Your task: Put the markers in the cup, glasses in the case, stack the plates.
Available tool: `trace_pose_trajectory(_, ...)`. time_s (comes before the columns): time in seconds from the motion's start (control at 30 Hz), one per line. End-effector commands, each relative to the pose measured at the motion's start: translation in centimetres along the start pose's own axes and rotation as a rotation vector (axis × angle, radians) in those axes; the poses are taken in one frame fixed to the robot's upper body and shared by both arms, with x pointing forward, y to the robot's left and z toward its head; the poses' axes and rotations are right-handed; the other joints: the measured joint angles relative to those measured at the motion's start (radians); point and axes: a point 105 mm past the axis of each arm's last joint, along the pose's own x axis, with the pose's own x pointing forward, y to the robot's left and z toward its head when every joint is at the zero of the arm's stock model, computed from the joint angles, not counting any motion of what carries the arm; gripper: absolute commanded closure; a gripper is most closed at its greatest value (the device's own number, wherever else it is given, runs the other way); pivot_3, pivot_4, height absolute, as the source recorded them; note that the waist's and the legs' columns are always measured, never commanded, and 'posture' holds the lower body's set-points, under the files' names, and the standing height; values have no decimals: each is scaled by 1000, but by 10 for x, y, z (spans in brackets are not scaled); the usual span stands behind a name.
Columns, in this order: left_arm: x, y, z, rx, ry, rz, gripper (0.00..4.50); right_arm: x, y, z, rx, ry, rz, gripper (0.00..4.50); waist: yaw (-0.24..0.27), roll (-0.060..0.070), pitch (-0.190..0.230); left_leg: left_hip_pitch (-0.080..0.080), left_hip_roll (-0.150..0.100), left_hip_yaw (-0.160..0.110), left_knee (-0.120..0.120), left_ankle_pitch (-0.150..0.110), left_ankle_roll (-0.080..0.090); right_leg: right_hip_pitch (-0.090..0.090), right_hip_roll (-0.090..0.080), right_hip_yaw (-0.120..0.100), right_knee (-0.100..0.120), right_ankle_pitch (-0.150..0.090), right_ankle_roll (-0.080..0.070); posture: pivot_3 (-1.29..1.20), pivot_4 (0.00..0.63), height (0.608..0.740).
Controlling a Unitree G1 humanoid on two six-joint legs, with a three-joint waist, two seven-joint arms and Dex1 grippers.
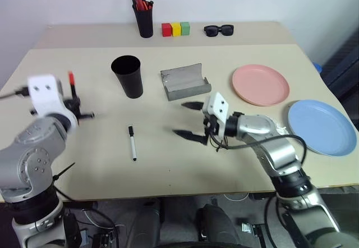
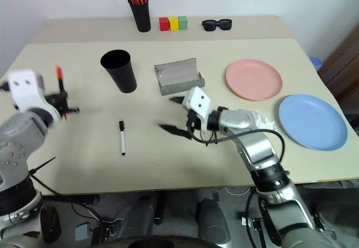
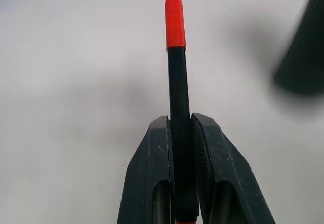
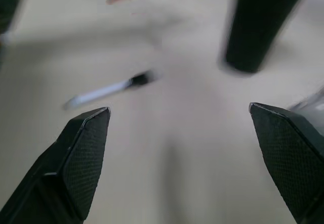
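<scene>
The left gripper (image 3: 179, 143) is clamped on a marker with a red cap (image 3: 173, 19); in the left wrist view the dark barrel runs straight out between the two fingers, long axis in line with them, red end outermost. In the head views this marker stands upright above the left edge of the table (image 1: 168, 169), red tip up. The white-barrelled marker (image 1: 132, 145) lies flat on the table between the two arms, long axis running roughly toward and away from the robot, black cap at the far end. The right gripper (image 1: 188, 120) hovers just right of that marker, pointing toward the robot's left, fingers spread wide with nothing between them. The black cup (image 1: 127, 77) stands upright beyond the white marker, mouth open; no contents can be made out inside. The grey case (image 1: 184, 82) sits open just right of the cup, and its visible interior holds nothing. The pink plate (image 1: 260, 85) and light blue plate (image 1: 321, 127) lie side by side on the right, not stacked, both bare. A black pen holder (image 1: 145, 19) with orange-capped markers stands at the far edge, beside coloured blocks (image 1: 175, 29) and black sunglasses (image 1: 219, 30).
</scene>
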Motion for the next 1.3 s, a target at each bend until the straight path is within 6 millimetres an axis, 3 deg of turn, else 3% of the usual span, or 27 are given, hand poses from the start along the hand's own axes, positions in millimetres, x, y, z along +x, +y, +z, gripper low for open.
trace_pose_trajectory(0.03,1,-10,41,80,-255,25,4418,8,-36,28,-17,-135,-229,0,1,0,0,0,-1,0,-1,0,0,0,0,0,0,0,0,0,150,740)
trace_pose_trajectory(0.17,12,-28,64,74,-416,48,4418,22,-39,37,5,-188,-273,0,14,0,0,0,-1,0,-2,2,-3,-1,0,0,0,0,0,0,150,740)
trace_pose_trajectory(0.3,29,-56,77,18,-547,-12,4418,37,-28,40,27,-215,-246,0,22,0,0,0,-2,1,-2,0,0,-1,0,0,-1,0,1,0,150,740)
trace_pose_trajectory(0.63,61,-109,60,13,-636,-144,4418,48,-12,42,61,-243,-228,0,19,0,0,-1,-2,4,-2,1,1,-2,1,0,0,1,1,0,150,740)
trace_pose_trajectory(0.9,68,-126,37,-28,-619,-188,4418,43,-13,39,67,-236,-255,0,18,0,0,-1,-2,5,-1,1,1,-2,1,-1,0,1,1,0,150,740)
trace_pose_trajectory(1.13,71,-130,23,-40,-594,-187,4418,43,-13,39,68,-238,-261,0,17,0,0,-1,-2,5,-1,1,1,-2,1,-1,1,1,1,0,150,740)
trace_pose_trajectory(1.3,71,-129,22,-42,-595,-160,2154,44,-13,39,69,-239,-262,0,17,0,0,-1,-2,5,-1,1,1,-2,1,-1,1,1,1,0,150,740)
